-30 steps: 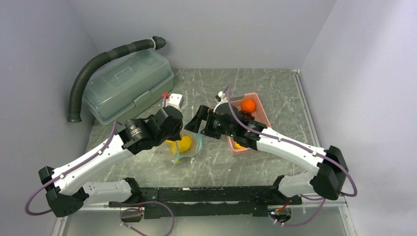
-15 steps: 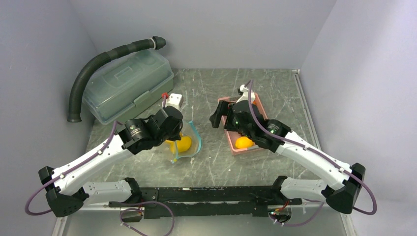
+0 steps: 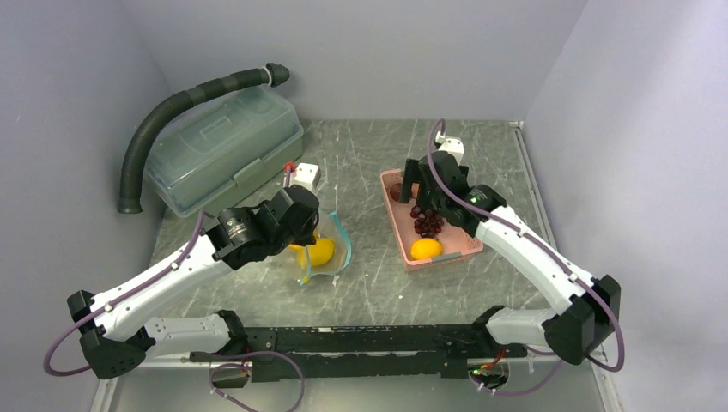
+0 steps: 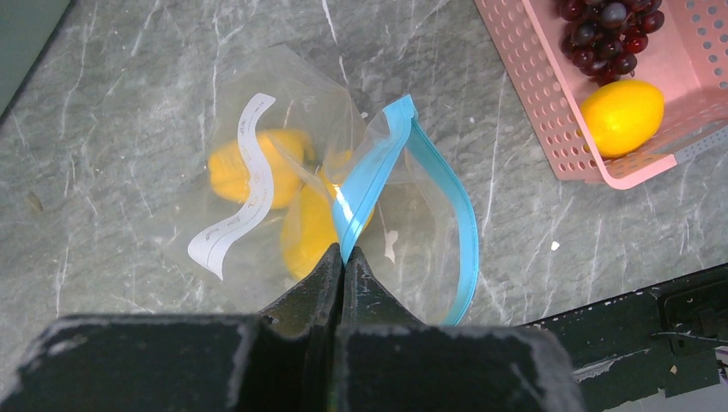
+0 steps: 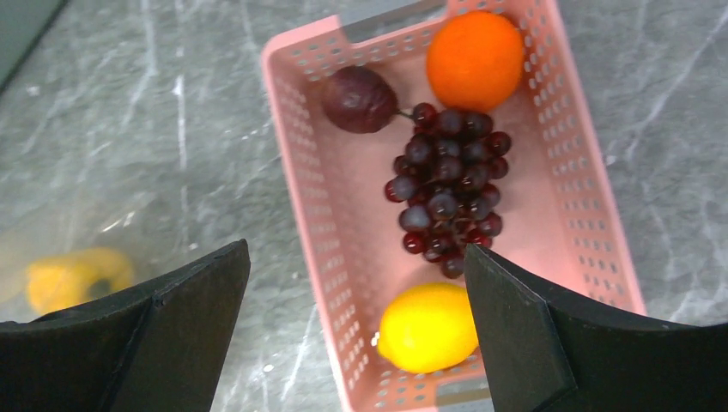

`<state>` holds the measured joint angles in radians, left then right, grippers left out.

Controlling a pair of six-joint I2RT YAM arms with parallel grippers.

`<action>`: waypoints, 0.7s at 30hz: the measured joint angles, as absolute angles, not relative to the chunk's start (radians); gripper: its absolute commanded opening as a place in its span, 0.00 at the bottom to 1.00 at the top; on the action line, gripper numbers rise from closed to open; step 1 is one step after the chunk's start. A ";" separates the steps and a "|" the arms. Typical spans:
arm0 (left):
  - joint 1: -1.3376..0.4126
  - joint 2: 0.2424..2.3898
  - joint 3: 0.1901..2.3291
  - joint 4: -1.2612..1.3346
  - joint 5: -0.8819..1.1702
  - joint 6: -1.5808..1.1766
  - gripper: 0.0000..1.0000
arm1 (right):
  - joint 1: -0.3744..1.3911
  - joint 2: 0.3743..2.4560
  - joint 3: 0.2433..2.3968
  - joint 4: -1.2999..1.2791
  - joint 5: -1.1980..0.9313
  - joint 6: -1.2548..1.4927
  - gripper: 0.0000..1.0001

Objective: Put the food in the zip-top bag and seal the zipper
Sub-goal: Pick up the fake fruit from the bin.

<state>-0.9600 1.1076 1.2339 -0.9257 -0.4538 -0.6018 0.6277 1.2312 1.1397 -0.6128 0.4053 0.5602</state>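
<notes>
The clear zip-top bag lies on the marble table, its mouth pulled up and gaping. My left gripper is shut on the near side of the teal zipper. Two yellow fruits lie inside the bag. My right gripper hangs open and empty over the pink basket. In the basket are an orange, a dark round fruit, a grape bunch and a yellow fruit. Seen from above, the right gripper hovers over the basket's far left corner.
A green-grey lidded box and a black corrugated hose sit at the back left. A small white block with a red tip is part of my left arm. Grey walls close in on three sides.
My right arm has swung away from the bag's mouth to the right and now hangs over the basket, still open. The left gripper has kept its hold on the zipper.
</notes>
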 measured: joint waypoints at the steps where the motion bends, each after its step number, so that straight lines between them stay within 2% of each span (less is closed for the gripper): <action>1: -0.960 1.108 1.234 -0.926 -0.454 -0.601 0.04 | 0.606 1.245 1.140 -0.612 0.403 0.546 0.99; 21: -0.960 1.108 1.234 -0.925 -0.454 -0.587 0.03 | 0.421 1.610 1.238 -0.555 0.403 0.392 0.99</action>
<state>-0.9600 1.1076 1.2339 -0.9249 -0.4538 -0.5865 0.4206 1.6096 1.2385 -0.5552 0.4030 0.3923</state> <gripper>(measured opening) 0.036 0.992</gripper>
